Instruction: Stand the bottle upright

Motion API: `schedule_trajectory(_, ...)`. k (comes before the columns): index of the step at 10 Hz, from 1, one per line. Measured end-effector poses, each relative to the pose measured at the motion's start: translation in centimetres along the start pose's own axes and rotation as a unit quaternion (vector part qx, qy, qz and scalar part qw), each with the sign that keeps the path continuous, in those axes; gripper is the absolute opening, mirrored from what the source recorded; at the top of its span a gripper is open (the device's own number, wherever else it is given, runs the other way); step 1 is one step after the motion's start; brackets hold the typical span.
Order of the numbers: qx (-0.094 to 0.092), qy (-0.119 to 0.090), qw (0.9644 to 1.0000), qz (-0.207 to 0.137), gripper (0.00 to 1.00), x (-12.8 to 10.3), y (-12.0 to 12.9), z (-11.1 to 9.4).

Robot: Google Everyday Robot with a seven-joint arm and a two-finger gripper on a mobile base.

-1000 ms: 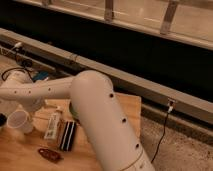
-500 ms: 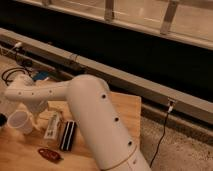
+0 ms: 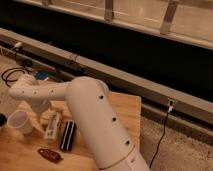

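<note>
The bottle is slim and whitish and lies on its side on the wooden table, pointing away from me, between a white cup and a black bar. My white arm bends in from the lower middle to an elbow at the left. My gripper comes down from that elbow to the far end of the bottle. The arm hides most of it.
A white round cup stands left of the bottle. A black striped bar lies right of it. A small reddish-brown object lies near the front. Cables lie on the floor at left. A dark wall runs behind the table.
The arm's elbow has shifted slightly right and the big link slightly left. The bottle, cup and bar lie where they were.
</note>
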Motion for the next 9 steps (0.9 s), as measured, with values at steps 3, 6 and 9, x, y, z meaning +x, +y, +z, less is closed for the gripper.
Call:
schedule_trajectory(3,-0.016,-0.001,0.9996,0.021,0.8,-0.5,-2.0,-0.1)
schedule_trajectory(6,-0.026,0.001,0.9994,0.024,0.8,-0.5,-2.0,0.1)
schedule_trajectory(9,-0.033,0.005,0.9993,0.018,0.8,0.0,-1.4,0.3)
